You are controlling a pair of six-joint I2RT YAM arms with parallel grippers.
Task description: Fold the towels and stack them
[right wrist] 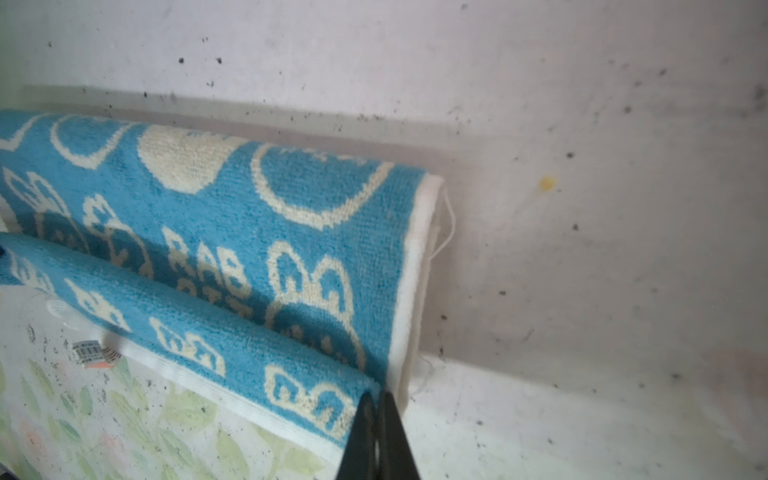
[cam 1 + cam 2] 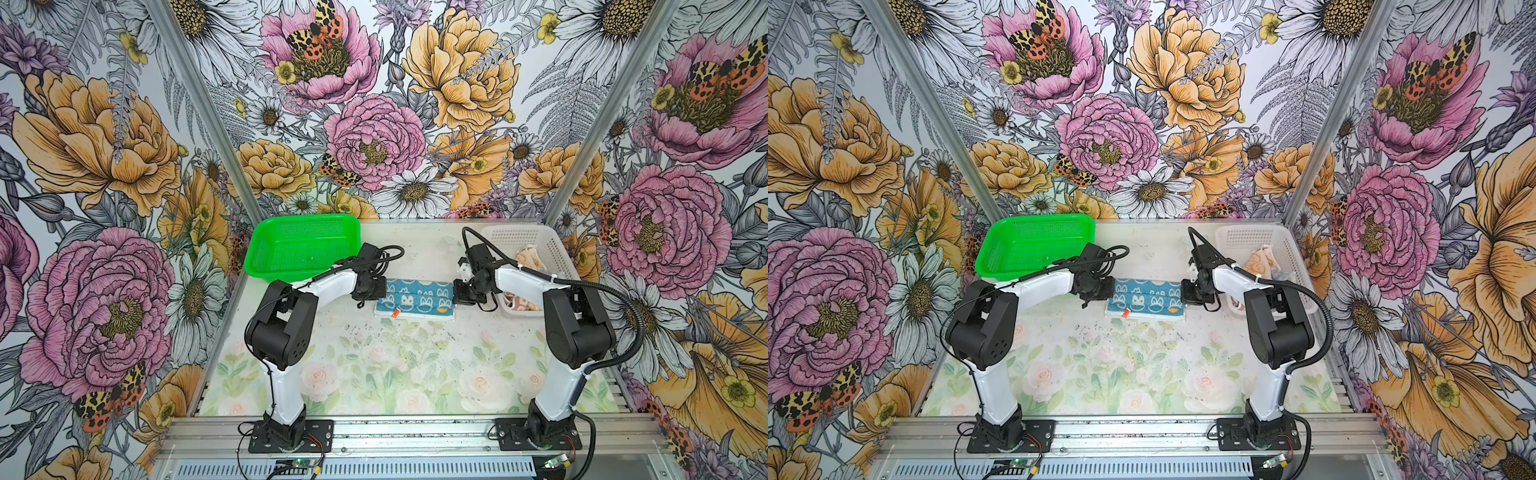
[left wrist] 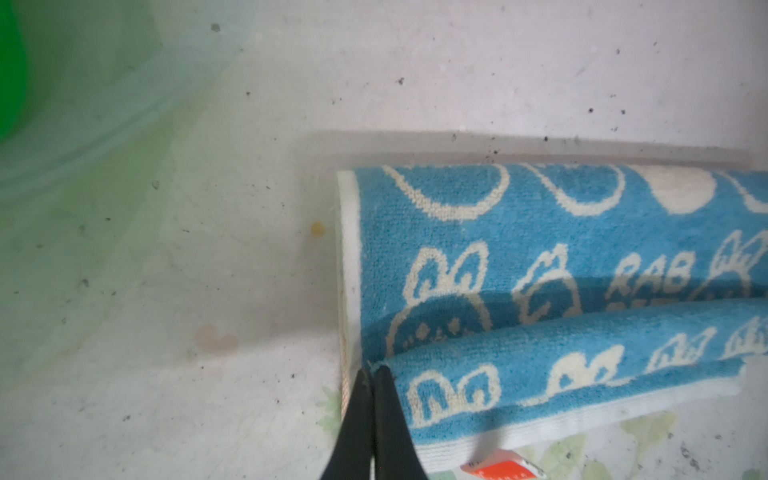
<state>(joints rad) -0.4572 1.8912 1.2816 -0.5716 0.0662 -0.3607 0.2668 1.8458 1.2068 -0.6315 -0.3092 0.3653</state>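
The blue terry towel with white bunny prints [image 2: 415, 297] is lying mid-tabletop [image 2: 415, 365], its long axis running straight from one claw to the other. The left claw [image 3: 372, 376] is pinching the near flap's corner at one short end, and the right claw [image 1: 379, 399] is clenching the matching corner opposite — both equally close. The next move is likely carrying that flap across, away from the arm bases.

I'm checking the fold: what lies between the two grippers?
The blue towel, half folded, fills the stretch from the left gripper to the right gripper. Each is shut on an end of its raised flap. Both top views show it.
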